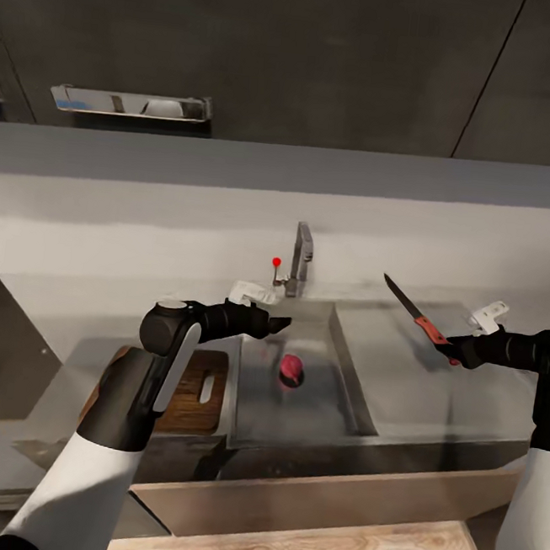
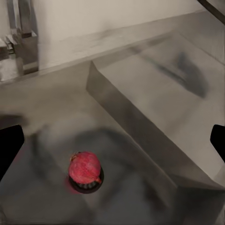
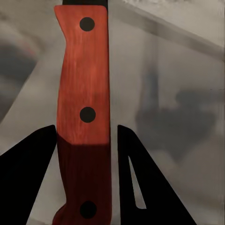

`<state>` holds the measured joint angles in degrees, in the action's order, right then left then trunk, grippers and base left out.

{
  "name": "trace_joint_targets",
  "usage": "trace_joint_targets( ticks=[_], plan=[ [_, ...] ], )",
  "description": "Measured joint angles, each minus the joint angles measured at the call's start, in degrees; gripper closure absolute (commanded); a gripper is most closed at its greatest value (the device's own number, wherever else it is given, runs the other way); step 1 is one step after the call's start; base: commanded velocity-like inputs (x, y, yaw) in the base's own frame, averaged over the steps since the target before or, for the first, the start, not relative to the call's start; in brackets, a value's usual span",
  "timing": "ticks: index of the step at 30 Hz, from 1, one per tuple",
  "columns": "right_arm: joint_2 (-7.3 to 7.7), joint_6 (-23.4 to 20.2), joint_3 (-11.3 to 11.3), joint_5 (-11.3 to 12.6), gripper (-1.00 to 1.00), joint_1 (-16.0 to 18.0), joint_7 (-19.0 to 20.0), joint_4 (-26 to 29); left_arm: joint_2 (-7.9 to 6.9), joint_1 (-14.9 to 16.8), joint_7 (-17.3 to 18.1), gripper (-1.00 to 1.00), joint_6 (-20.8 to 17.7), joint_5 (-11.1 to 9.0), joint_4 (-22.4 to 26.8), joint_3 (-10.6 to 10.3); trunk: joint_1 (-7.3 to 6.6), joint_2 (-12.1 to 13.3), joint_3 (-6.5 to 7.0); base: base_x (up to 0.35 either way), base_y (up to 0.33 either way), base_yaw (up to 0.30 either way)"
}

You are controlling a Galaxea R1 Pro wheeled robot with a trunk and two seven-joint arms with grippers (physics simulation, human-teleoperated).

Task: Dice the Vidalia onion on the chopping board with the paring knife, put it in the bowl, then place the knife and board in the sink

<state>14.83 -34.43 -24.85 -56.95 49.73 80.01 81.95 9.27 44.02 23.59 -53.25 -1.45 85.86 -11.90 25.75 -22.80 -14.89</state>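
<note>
Head view hides part of our chopping board (image 1: 199, 390) behind the left arm. Our left gripper (image 1: 280, 324) hangs spread above the sink (image 1: 347, 393), where the Vidalia onion (image 2: 85, 169) sits on the drain beyond the tap (image 1: 301, 256). Our right gripper (image 3: 84, 140) pinches the paring knife (image 1: 415, 313), held over the drainboard, blade angled up toward the tap.

The long grey countertop (image 1: 76, 237) holds a steel sink (image 1: 355, 402) and, left of it, a brown wooden chopping board (image 1: 199, 390).
</note>
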Motion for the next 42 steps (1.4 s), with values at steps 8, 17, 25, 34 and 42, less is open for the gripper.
trace_joint_targets(
  ticks=[8,17,25,34,42],
  plan=[
    [0.01,0.0,0.0,0.0,1.0,0.0,0.0,0.1,0.01,0.0,0.0,-1.0,0.0,0.0,-0.1,0.0,0.0,0.0,0.0,0.0,-0.298,0.145],
    [0.01,-0.1,0.0,0.0,1.0,0.0,0.0,0.1,0.01,0.0,0.0,-1.0,0.0,0.0,-0.1,0.0,0.0,0.0,0.0,0.0,-0.306,0.004],
    [0.02,-0.1,0.0,0.0,1.0,0.0,0.0,0.1,0.03,0.0,-0.1,-1.0,0.1,0.0,-1.2,0.0,0.0,0.0,0.0,0.0,-0.104,0.0],
    [0.02,-0.1,0.0,0.0,1.0,0.0,0.0,0.4,0.71,0.1,-6.7,-1.0,3.1,0.0,-13.1,0.4,0.0,0.0,0.0,0.0,-0.003,0.0],
    [-0.05,-0.2,0.1,0.1,1.0,-0.1,0.0,0.5,0.71,1.9,-14.0,-1.0,0.3,-0.1,-13.5,3.1,0.0,0.0,0.0,0.0,0.0,0.0]
  ],
)
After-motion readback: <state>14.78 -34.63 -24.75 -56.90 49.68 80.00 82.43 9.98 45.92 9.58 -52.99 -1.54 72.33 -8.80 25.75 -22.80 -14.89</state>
